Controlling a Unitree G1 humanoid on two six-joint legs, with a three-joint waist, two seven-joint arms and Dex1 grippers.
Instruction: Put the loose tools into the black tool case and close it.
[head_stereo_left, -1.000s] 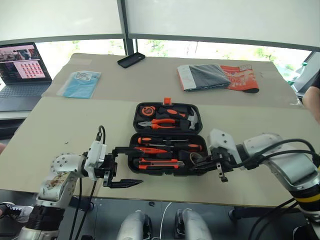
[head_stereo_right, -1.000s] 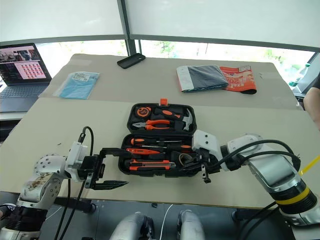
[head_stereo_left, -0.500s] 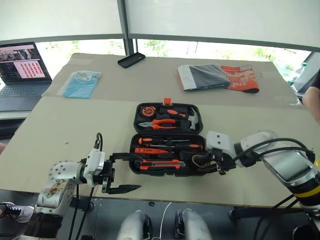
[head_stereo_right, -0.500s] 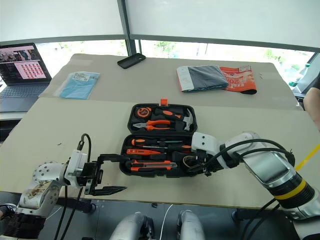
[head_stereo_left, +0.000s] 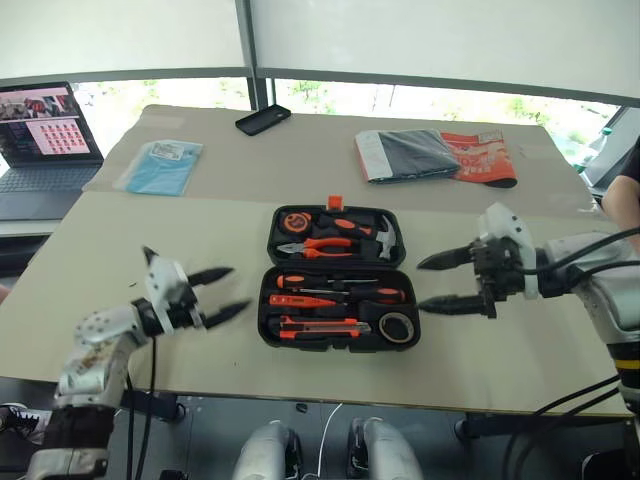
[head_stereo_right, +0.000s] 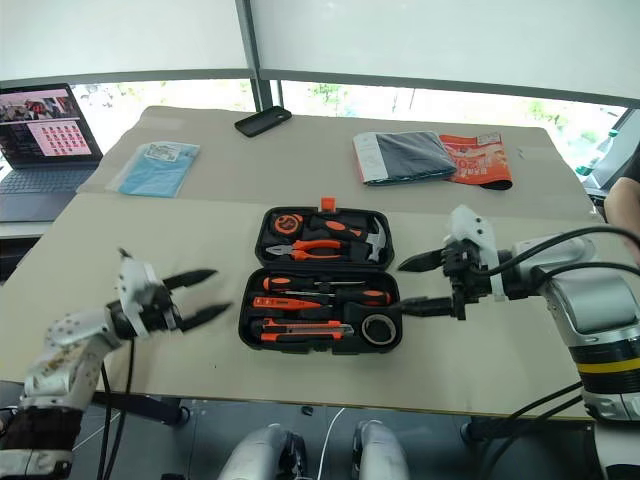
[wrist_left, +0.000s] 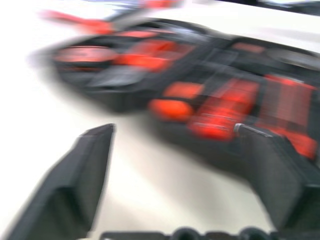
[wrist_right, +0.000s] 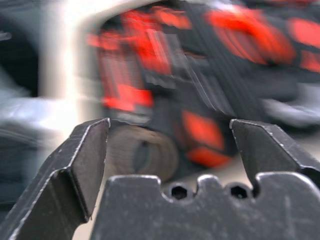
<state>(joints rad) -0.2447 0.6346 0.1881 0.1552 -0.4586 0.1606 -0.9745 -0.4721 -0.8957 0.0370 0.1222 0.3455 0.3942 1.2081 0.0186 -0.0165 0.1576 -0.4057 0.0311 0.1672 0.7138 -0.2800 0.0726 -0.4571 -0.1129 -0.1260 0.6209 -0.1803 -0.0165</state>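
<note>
The black tool case lies open in the middle of the table, lid half away from me with its orange latch at the far edge. In the near half lie two screwdrivers, a slim orange tool, a utility knife and a grey tape roll. My left gripper hovers open and empty just left of the case, pointing at it. On the case's right side my right gripper stands open and empty. The right wrist view has the tape roll between the fingers, apart from them.
Pliers, a hammer and a tape measure sit in the lid half. A laptop, a blue packet, a black phone and grey and orange packets lie farther back. A person's arm shows at the right edge.
My right gripper opened, left the tape roll in the case and pulled away to the right. The left gripper swung out from the case's front to its left side.
</note>
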